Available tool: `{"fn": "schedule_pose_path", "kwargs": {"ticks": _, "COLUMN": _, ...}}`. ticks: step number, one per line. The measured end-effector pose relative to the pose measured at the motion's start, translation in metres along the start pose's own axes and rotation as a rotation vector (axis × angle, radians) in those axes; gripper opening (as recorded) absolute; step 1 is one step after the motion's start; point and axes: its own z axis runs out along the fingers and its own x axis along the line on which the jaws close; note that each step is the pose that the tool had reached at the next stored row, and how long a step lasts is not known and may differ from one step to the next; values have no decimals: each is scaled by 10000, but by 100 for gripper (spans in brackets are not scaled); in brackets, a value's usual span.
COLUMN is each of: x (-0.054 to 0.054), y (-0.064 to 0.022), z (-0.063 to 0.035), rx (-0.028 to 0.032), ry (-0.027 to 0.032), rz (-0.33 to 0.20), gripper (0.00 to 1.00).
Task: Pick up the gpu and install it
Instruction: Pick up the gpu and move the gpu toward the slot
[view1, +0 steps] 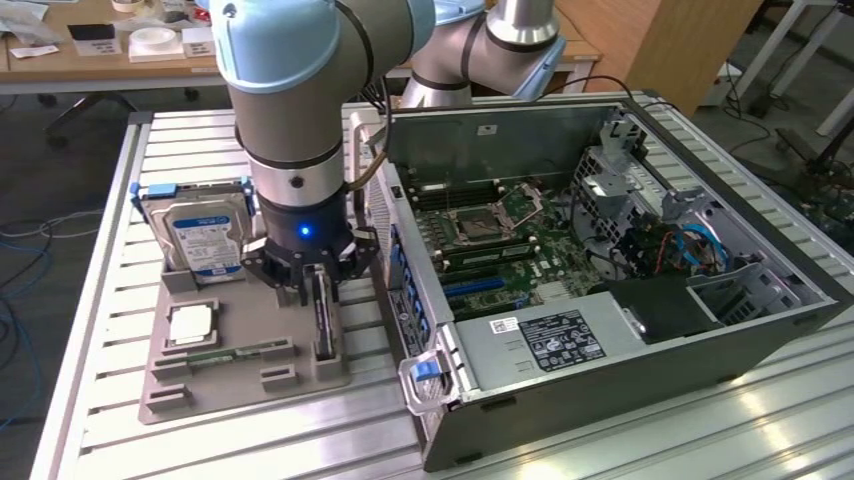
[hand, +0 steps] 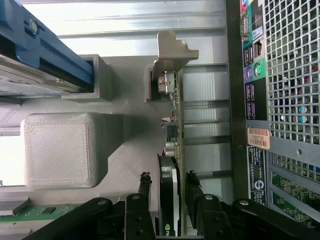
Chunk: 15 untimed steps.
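Well, gpu spot: the gpu (view1: 323, 325) stands on its long edge in a slot of the grey tray (view1: 240, 385), just beside the open PC case (view1: 601, 370)
Claw: the gripper (view1: 318, 290) sits low over it, fingers (hand: 145, 182) spread part-way on either side of the card; slim gaps both sides, so nothing gripped yet imo
Handling: looks light, thin and stiff; fragile though, with bare parts on the faces; I'd pinch the flat faces mid-length, away from the silver bracket (hand: 170, 52)
Hard to see: the card's lower edge is sunk in the slot; the arm blocks part of the tray; which slot on the motherboard (view1: 514, 240) it belongs in is hard to tell
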Motion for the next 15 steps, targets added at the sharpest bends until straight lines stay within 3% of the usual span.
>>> {"fn": "schedule_pose_path", "kwargs": {"ticks": 15, "x": -2, "y": 1, "z": 0, "rx": 0, "ry": 0, "rz": 1, "gripper": 42}}
